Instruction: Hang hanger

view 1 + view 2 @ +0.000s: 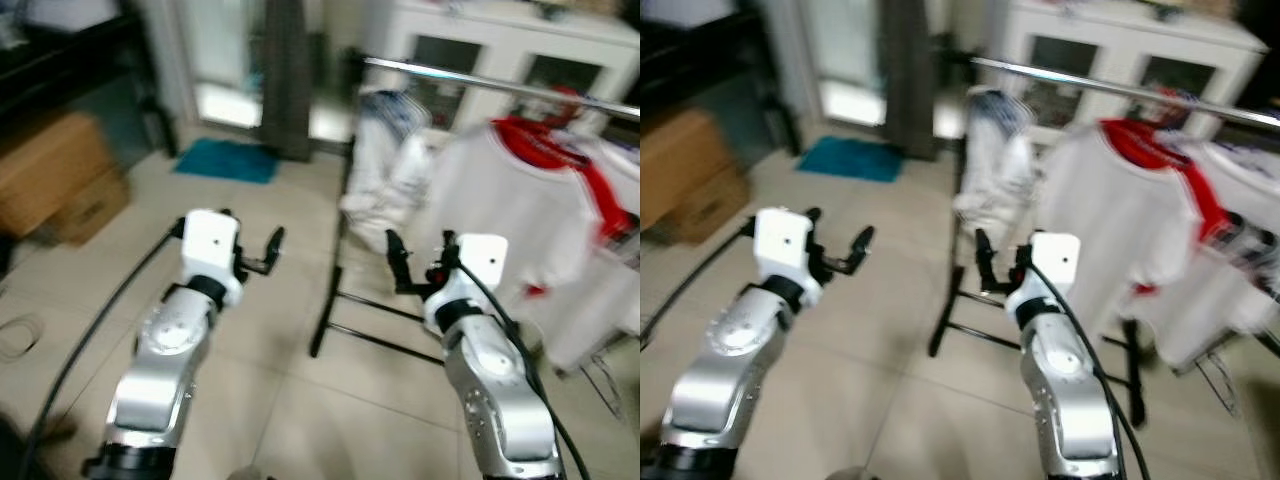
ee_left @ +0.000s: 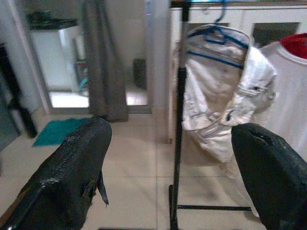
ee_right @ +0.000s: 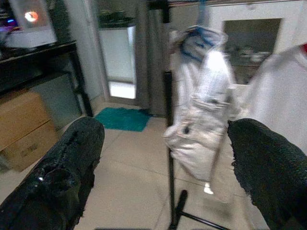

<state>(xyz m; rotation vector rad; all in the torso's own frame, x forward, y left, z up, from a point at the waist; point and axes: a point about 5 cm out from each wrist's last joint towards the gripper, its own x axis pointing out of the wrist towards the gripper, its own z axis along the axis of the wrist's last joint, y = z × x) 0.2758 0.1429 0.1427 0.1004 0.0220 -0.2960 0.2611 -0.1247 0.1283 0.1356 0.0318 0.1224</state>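
Head views: left gripper (image 1: 262, 252) and right gripper (image 1: 418, 262) are raised over the tiled floor (image 1: 270, 400), both spread wide and empty, facing a clothes rack (image 1: 345, 250) with a white-and-red shirt (image 1: 520, 220). Left wrist view: a blue hanger (image 2: 218, 33) carrying a pale jacket (image 2: 220, 91) hangs on the rack's rail. Right wrist view: a teal mat (image 3: 122, 119) lies beyond.
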